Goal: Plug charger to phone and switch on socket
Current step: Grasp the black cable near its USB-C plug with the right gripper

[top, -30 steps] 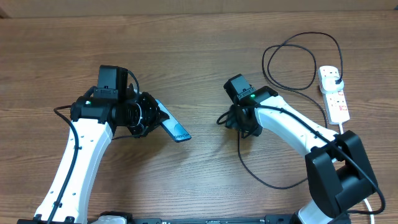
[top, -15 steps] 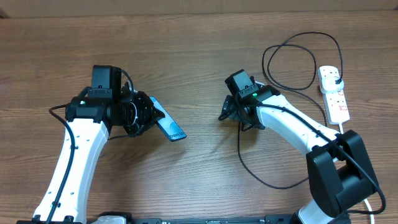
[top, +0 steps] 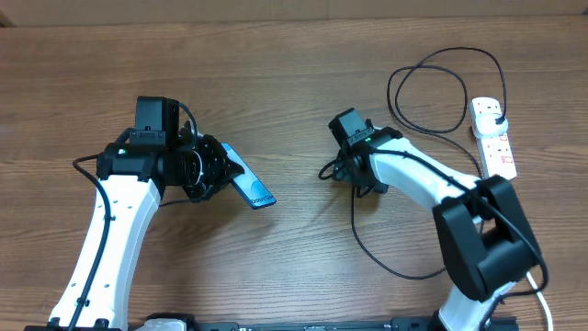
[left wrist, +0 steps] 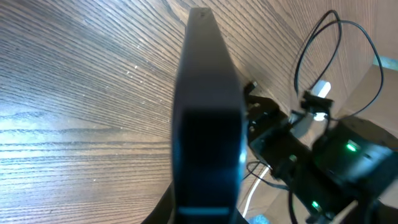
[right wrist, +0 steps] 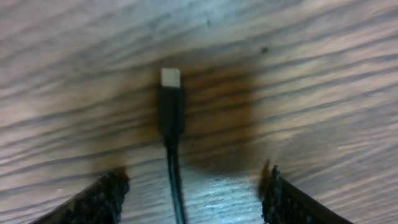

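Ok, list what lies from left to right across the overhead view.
phone → right gripper → power strip. The black cable runs across too much of the right side to be given one place.

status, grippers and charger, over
Left gripper shut on phone. Right gripper open, straddling charger tip on table. Not plugged yet.

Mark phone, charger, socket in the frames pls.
phone (top: 254,188): overhead view, blue screen near its free end.
charger (right wrist: 171,115): right wrist view, black connector housing.
socket (top: 496,142): overhead view, middle of white body.
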Robot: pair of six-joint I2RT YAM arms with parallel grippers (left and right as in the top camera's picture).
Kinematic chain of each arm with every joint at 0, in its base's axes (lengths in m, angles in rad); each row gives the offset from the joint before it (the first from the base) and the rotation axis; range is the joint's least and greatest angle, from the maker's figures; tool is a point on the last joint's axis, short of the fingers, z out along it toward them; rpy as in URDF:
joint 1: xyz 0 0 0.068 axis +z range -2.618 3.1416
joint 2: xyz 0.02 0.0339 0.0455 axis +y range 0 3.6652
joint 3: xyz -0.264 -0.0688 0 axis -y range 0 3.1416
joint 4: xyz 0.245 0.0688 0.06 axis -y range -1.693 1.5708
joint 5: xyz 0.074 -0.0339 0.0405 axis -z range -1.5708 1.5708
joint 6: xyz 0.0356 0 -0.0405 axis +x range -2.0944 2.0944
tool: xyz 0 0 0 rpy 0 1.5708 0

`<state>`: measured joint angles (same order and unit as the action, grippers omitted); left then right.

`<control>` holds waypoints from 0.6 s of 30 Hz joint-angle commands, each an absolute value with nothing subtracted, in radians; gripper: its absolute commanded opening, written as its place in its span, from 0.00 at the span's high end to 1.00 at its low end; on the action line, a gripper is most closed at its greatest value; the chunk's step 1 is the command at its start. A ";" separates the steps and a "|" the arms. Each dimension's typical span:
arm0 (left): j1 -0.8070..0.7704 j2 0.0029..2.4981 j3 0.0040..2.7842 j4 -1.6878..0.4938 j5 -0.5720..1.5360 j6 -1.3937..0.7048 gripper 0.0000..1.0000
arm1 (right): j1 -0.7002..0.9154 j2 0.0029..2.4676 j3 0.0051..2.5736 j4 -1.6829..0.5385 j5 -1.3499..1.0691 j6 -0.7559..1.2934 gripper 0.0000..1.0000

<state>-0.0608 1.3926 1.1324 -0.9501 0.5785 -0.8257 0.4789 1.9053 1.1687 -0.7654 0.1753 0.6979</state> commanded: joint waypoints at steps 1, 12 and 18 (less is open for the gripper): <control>-0.058 1.388 1.145 -0.945 0.622 -0.792 0.92 | 0.476 1.944 1.164 -0.768 0.170 0.679 0.30; -0.058 1.388 1.145 -0.945 0.629 -0.792 0.92 | 0.476 1.963 1.164 -0.775 0.163 0.678 0.68; -0.058 1.388 1.145 -0.945 0.657 -0.788 0.96 | 0.476 1.963 1.164 -0.775 0.163 0.679 0.90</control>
